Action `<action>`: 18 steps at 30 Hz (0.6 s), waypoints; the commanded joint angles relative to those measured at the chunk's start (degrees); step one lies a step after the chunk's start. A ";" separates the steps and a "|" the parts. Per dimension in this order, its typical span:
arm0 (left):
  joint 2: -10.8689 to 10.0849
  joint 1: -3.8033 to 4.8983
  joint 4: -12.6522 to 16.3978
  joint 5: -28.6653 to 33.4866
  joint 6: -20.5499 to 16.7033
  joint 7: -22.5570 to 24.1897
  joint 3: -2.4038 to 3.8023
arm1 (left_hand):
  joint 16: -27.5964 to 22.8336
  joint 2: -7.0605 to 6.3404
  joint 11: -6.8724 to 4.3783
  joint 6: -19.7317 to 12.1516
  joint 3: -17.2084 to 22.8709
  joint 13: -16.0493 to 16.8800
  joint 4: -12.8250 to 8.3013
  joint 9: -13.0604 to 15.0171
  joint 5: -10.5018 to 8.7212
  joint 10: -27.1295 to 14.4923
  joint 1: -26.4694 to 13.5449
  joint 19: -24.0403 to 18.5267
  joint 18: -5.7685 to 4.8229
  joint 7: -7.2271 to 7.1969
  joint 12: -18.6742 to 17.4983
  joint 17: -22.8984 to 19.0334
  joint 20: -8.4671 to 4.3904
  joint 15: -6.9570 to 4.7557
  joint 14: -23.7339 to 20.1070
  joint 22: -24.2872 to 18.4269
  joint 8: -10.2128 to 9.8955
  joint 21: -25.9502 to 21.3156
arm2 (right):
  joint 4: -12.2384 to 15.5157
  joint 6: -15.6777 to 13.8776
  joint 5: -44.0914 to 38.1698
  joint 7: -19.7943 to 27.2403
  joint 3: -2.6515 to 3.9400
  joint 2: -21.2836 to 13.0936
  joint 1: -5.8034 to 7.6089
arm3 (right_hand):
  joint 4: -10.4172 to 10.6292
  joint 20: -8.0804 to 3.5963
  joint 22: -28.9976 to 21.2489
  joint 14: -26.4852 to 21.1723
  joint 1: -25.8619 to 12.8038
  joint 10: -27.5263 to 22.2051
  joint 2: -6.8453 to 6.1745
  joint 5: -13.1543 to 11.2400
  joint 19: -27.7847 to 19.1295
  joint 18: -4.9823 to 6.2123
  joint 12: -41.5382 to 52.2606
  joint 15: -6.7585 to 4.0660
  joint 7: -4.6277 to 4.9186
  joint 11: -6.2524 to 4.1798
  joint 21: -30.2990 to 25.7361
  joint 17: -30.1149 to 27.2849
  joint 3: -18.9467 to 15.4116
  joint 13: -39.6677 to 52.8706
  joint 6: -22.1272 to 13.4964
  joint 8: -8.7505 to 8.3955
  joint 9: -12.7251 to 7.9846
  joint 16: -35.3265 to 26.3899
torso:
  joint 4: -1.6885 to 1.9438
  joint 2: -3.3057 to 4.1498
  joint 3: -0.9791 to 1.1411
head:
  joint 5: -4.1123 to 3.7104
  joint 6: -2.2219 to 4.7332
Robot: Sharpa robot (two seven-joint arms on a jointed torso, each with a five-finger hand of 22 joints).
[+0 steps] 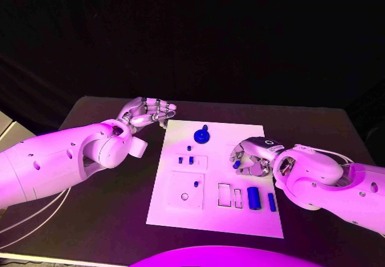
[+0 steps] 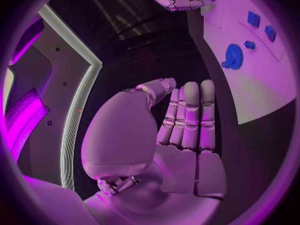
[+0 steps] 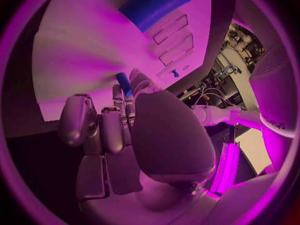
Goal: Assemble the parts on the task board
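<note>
The white task board (image 1: 212, 214) lies in the middle of the black table. My right hand (image 1: 252, 157) hovers over the board's right side and pinches a small blue part (image 1: 237, 164) in its fingertips; the right wrist view shows that part (image 3: 124, 83) between the fingers. My left hand (image 1: 147, 114) is off the board, by its far left corner. It holds nothing, and its fingers (image 2: 190, 115) lie straight. A blue gear (image 1: 202, 135) sits near the far edge, and a blue cylinder (image 1: 253, 198) lies at the near right beside a thinner blue bar (image 1: 272, 202).
Small blue pieces (image 1: 185, 160) stand in a left-hand block of the board, with a tiny one (image 1: 189, 148) above them. Two empty rectangular slots (image 1: 230, 197) lie left of the cylinder. A round hole (image 1: 184, 196) sits in the near left plate. Bare black table surrounds the board.
</note>
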 commanded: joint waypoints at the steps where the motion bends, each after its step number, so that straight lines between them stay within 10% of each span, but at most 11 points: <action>1: 0.02 -0.01 0.10 -0.06 0.75 0.39 0.04 | -0.33 0.58 0.15 0.20 -0.09 -0.09 -0.29 -0.09 0.21 -0.36 -0.10 -0.49 0.86 0.35 0.22 -0.09 0.06 0.18 -0.35 -0.08 0.25 -0.33 | -0.18 -1.04 -0.15 0.33 -0.01 0.09 -0.11 | 0.02 -0.52 6.56 1.19 -0.33 1.36 0.24 0.07 1.39 -1.23 -0.66 -0.51 0.07 -0.28 1.18 0.69 1.20 -0.31 0.83 0.29 -0.08 0.50 | -0.06 -0.04 0.03 | -0.01 -0.02; 10: -0.03 -0.01 0.10 -0.05 0.69 0.31 0.04 | -0.33 0.58 0.15 0.20 -0.09 -0.09 -0.29 -0.09 0.21 -0.36 -0.10 -0.49 0.86 0.35 0.22 -0.09 0.06 0.18 -0.35 -0.08 0.25 -0.33 | -0.59 -1.05 -0.94 -0.26 -0.01 0.22 -0.23 | -0.18 -1.48 8.03 2.24 -1.29 7.32 -1.64 -2.50 2.23 -1.77 -5.68 -1.26 0.79 -1.17 4.34 2.58 11.05 -0.86 3.75 0.61 0.03 1.42 | -0.07 0.00 0.07 | -0.07 -0.07; 18: -0.01 -0.01 0.09 -0.05 0.65 0.25 0.04 | -0.34 0.65 0.16 0.15 -0.11 -0.10 -0.27 -0.10 0.22 -0.40 -0.16 -0.51 0.86 0.36 0.26 -0.11 0.07 0.19 -0.34 -0.09 0.26 -0.35 | -0.45 -1.45 -1.15 -0.12 -0.01 0.40 -0.28 | -0.37 -1.27 8.00 2.08 -1.70 7.21 -2.36 -2.48 2.11 -1.74 -7.34 -1.06 0.81 -0.88 3.95 2.29 13.27 -0.82 4.02 0.62 0.16 1.21 | -0.06 0.01 0.05 | -0.19 -0.01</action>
